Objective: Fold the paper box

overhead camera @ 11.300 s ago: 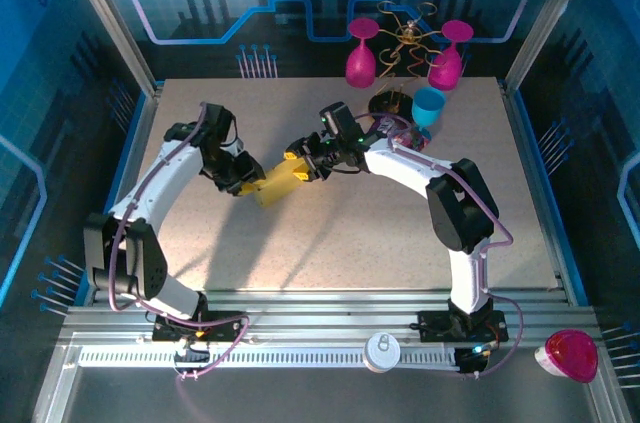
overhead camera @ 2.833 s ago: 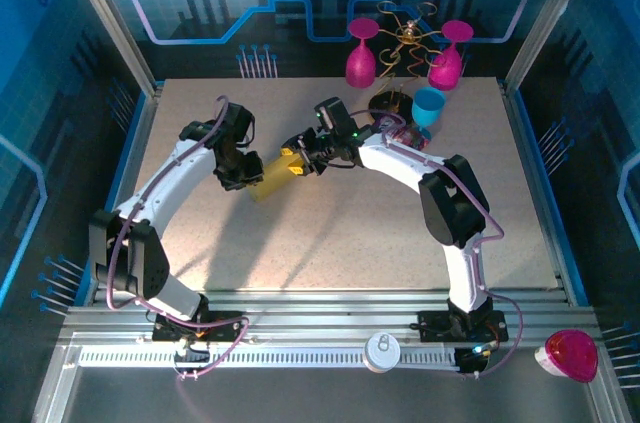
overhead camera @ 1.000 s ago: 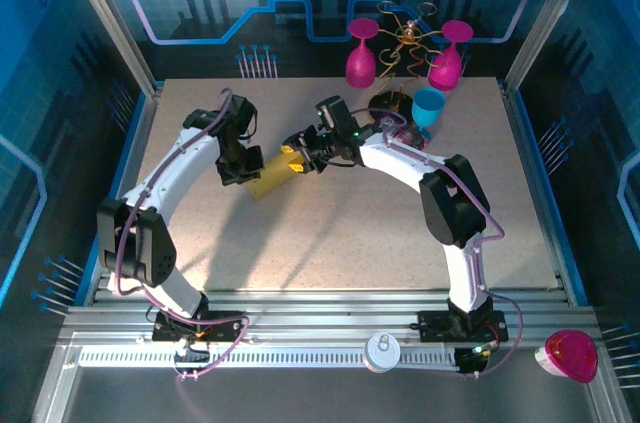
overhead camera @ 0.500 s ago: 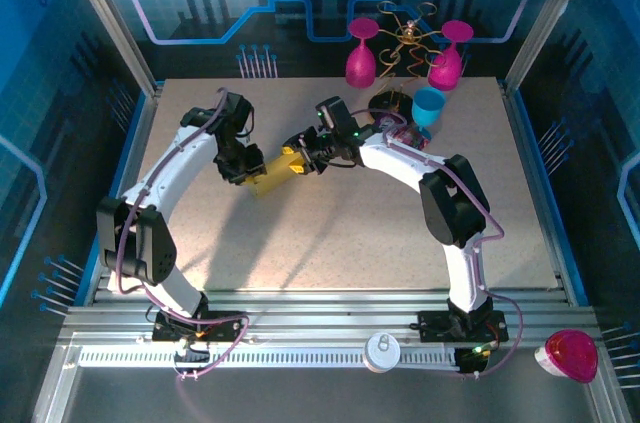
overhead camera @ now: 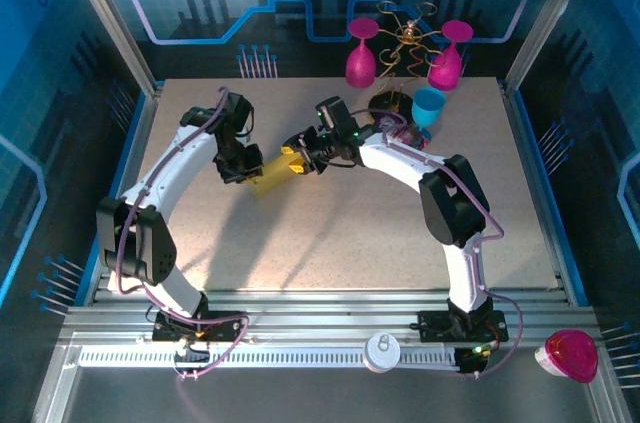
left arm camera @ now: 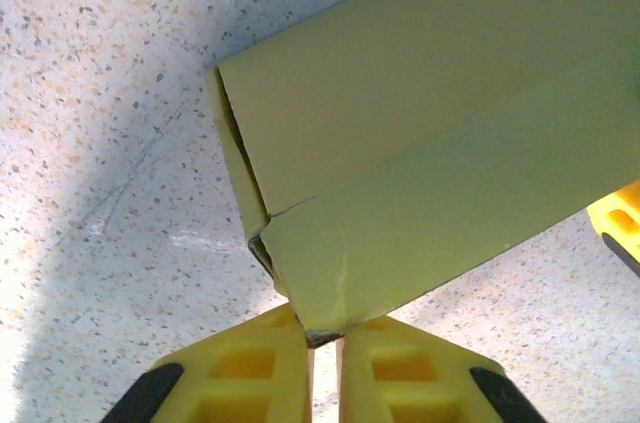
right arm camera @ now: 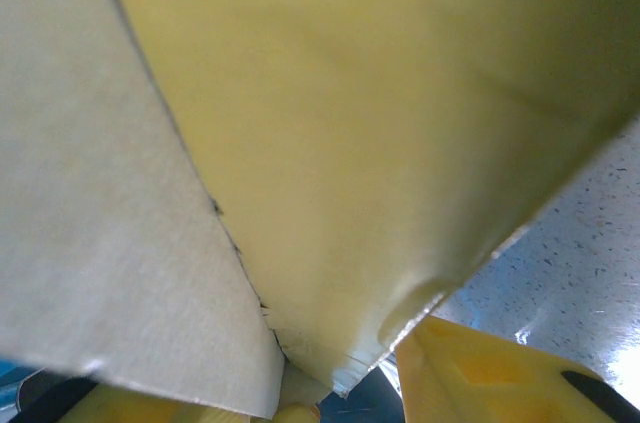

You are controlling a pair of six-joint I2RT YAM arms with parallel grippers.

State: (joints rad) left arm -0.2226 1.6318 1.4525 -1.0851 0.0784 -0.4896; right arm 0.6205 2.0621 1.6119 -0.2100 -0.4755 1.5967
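The left gripper (left arm camera: 322,331) has been re-set at the left end of the paper box (overhead camera: 268,175). Its fingers are now pinched shut on a corner, while the other end is clamped by the right gripper (overhead camera: 298,160) over the table (overhead camera: 330,243). An end flap is judged ready for tucking. The blue cup (overhead camera: 429,106) and pink goblets (overhead camera: 361,55) are set well apart — nothing is obstructed.

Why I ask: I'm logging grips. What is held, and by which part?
The paper box: the left gripper pinches one corner between its fingers; the right gripper grips the opposite end.
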